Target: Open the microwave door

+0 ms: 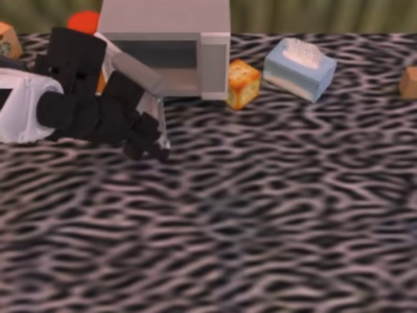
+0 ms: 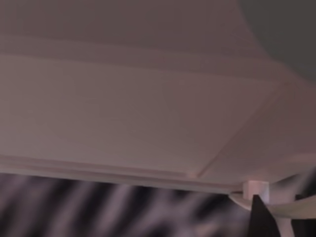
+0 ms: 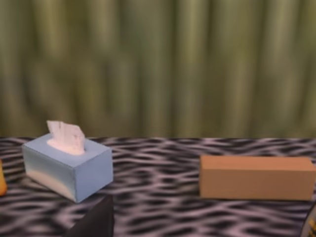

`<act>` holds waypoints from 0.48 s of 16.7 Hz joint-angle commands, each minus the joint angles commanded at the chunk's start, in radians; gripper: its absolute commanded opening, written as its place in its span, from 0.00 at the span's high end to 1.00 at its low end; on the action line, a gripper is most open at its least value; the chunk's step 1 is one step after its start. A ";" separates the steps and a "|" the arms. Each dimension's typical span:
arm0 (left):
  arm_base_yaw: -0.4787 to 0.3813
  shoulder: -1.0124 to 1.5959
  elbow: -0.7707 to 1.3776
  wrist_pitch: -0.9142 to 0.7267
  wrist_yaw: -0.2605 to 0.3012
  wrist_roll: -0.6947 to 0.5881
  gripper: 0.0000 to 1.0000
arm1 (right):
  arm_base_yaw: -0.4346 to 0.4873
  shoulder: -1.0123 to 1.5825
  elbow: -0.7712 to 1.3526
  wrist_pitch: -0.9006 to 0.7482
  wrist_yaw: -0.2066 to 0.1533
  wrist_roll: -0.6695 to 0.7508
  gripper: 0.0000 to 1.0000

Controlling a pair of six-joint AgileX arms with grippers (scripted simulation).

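The light grey microwave stands at the back of the table, left of centre. Its cavity shows, and the microwave door stands swung out toward the front left. My left gripper is at the door's free edge, shut on the door's handle. In the left wrist view the door panel fills the picture, with a dark fingertip against the handle. My right arm is out of the top view. Its gripper is open and holds nothing, with one dark fingertip showing.
An orange cube sits just right of the microwave. Next to it is a pale blue tissue box. A brown box lies at the far right, and a red object behind the left arm.
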 joint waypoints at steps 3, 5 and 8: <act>0.009 -0.001 -0.004 -0.006 0.011 0.018 1.00 | 0.000 0.000 0.000 0.000 0.000 0.000 0.00; 0.009 -0.001 -0.004 -0.006 0.011 0.018 1.00 | 0.000 0.000 0.000 0.000 0.000 0.000 0.00; 0.009 -0.001 -0.004 -0.006 0.011 0.018 1.00 | 0.000 0.000 0.000 0.000 0.000 0.000 0.00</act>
